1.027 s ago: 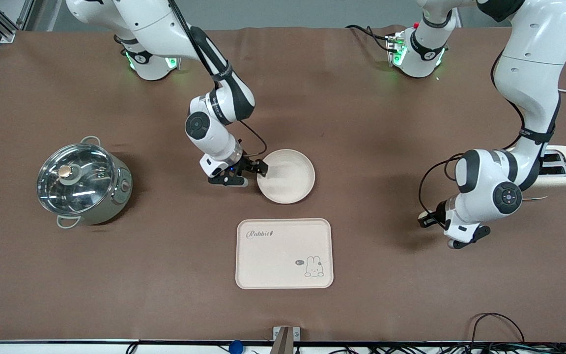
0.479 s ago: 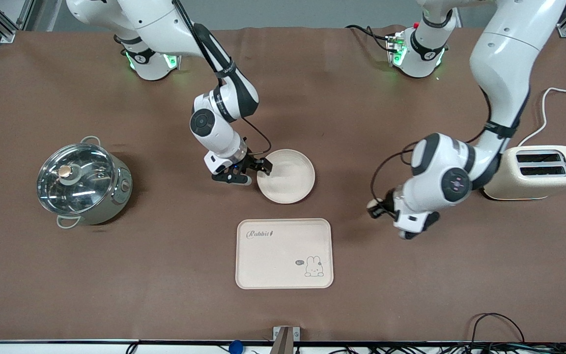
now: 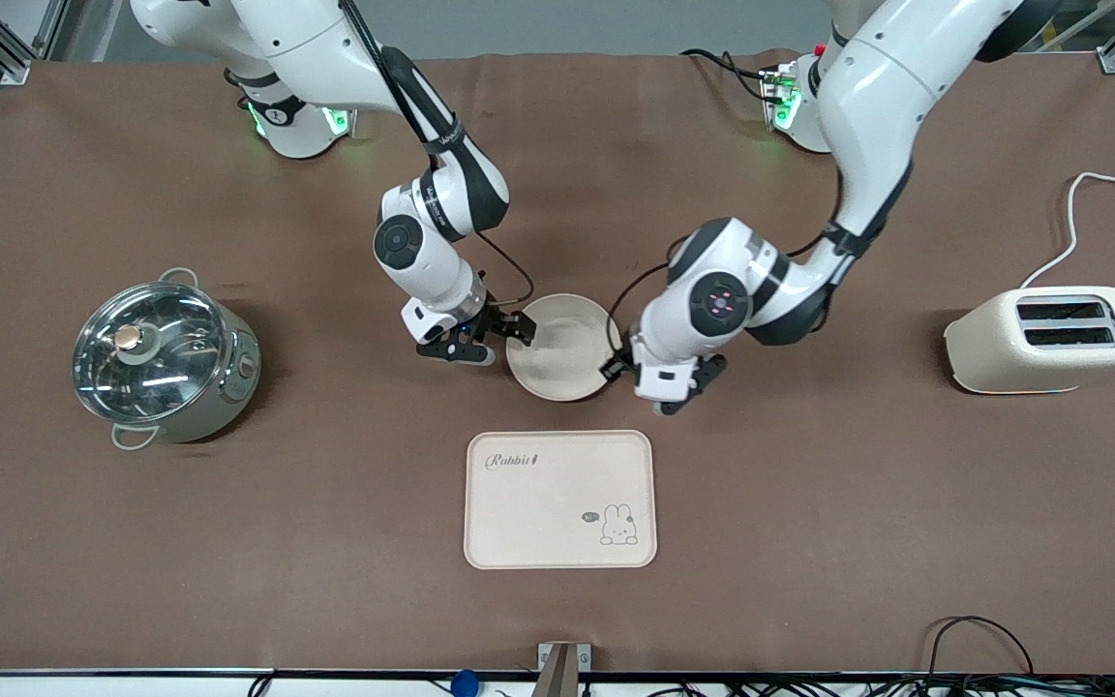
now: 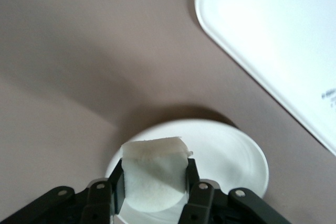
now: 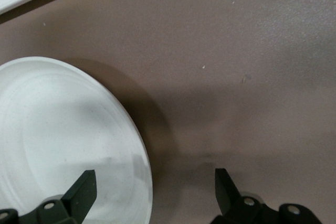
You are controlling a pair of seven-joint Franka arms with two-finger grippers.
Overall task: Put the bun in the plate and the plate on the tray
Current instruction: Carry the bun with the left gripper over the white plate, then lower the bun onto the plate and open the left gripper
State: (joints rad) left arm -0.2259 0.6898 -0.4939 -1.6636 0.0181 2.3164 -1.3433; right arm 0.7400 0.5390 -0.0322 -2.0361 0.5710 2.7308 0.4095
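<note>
The right gripper (image 3: 490, 339) sits at the plate's (image 3: 562, 347) nine o'clock edge, fingers spread wide across the rim. The left gripper (image 3: 616, 368) hangs over the plate's four o'clock edge, squeezing the bun (image 4: 155, 174). The tray (image 3: 560, 499) lies at the plate's six o'clock, nearer the camera.

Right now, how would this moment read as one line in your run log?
left gripper: shut on bun, over plate | right gripper: open, straddling plate rim | tray: bare, nearer camera
</note>
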